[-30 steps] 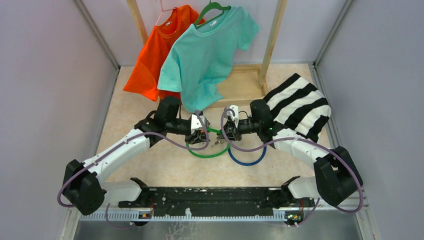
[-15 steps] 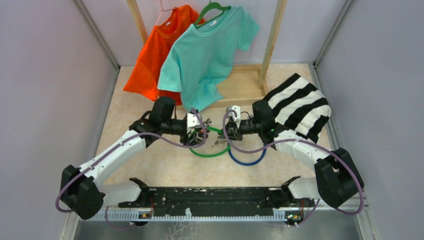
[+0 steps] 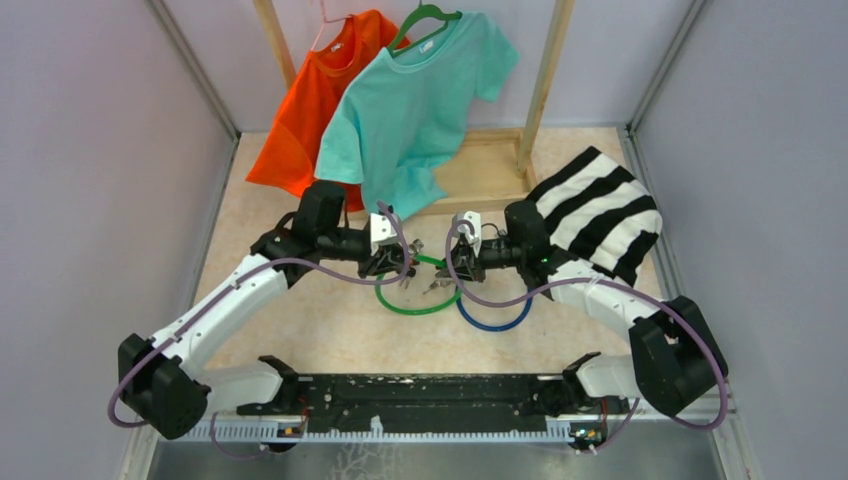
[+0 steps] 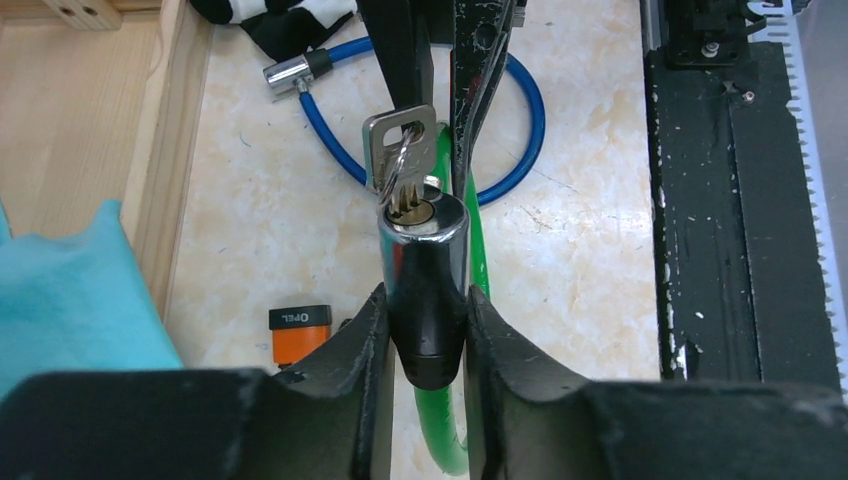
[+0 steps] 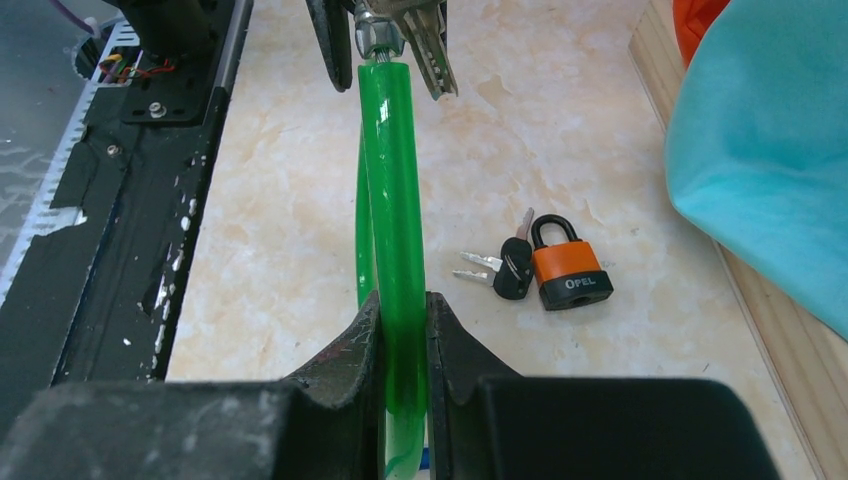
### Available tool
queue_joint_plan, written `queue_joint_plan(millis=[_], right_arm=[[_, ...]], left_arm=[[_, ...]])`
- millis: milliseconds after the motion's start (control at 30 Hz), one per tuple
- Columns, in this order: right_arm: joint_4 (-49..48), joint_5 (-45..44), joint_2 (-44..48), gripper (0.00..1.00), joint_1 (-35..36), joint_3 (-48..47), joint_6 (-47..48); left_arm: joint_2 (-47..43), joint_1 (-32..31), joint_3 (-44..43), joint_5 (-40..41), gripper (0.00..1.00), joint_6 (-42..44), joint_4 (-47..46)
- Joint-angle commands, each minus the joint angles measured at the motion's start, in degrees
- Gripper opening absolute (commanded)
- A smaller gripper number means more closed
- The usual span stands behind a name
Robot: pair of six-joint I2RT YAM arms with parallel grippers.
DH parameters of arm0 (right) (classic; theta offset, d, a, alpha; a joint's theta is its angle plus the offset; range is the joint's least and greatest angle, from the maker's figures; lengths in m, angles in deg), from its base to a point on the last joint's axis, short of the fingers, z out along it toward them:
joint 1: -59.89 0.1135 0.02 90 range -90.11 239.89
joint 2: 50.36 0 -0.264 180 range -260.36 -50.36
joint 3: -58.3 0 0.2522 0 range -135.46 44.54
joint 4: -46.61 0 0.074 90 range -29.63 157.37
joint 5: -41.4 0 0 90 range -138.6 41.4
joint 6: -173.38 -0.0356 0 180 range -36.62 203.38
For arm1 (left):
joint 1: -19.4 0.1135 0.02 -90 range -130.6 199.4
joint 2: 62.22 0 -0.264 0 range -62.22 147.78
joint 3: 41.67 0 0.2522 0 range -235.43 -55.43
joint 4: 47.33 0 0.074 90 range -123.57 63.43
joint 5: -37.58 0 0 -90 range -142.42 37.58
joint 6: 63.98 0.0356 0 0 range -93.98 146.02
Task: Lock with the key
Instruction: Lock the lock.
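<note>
both claws are clamped, my left claw point(image 4: 425, 312) on the lock barrel point(image 4: 424, 262) with the key point(image 4: 399, 140) in its end, my right claw point(image 5: 402, 308) on the green cable point(image 5: 391, 180); i'd steady the barrel and twist the key squarely

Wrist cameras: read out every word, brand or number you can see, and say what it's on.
"OPEL": white letters on the black band of the orange padlock lying on the table.
Key in the green cable lock: no readable stamp.
Top view: nothing large enough to read.
</note>
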Motion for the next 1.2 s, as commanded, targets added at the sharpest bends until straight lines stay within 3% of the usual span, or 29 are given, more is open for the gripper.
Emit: queue_joint_plan(millis=[0, 133, 200, 333, 567, 800, 1167], right_arm=[[-3.3, 1.0, 1.6, 0.00, -0.3, 0.1, 1.0], [-4.0, 1.1, 1.8, 0.00, -0.3, 0.0, -0.1], [-3.4, 1.0, 2.0, 0.09, -0.3, -0.5, -0.2], [1.2, 0.4, 3.1, 0.31, -0.3, -2.9, 0.4], [18.4, -3.2, 5.1, 0.51, -0.7, -11.8, 6.1], [30.7, -6.0, 5.2, 0.55, -0.8, -23.0, 2.3], [35.4, -2.6, 0.9, 0.49, 0.6, -33.7, -7.8]], left_arm=[[0.3, 0.1, -0.5, -1.4, 0.23, -0.7, 1.1], [0.4, 0.1, 0.9, -2.4, 0.07, -1.7, -1.1], [0.9, 0.0, 1.6, -3.5, 0.00, -2.4, -2.3], [1.7, 0.0, 1.8, -3.5, 0.00, -3.7, -2.7], [1.5, 0.0, 1.8, -1.9, 0.00, -3.2, -2.7], [1.5, -0.2, 1.2, -0.7, 0.00, -2.1, -2.3], [2.0, -0.8, 0.6, 0.7, 0.00, -1.6, -2.0]])
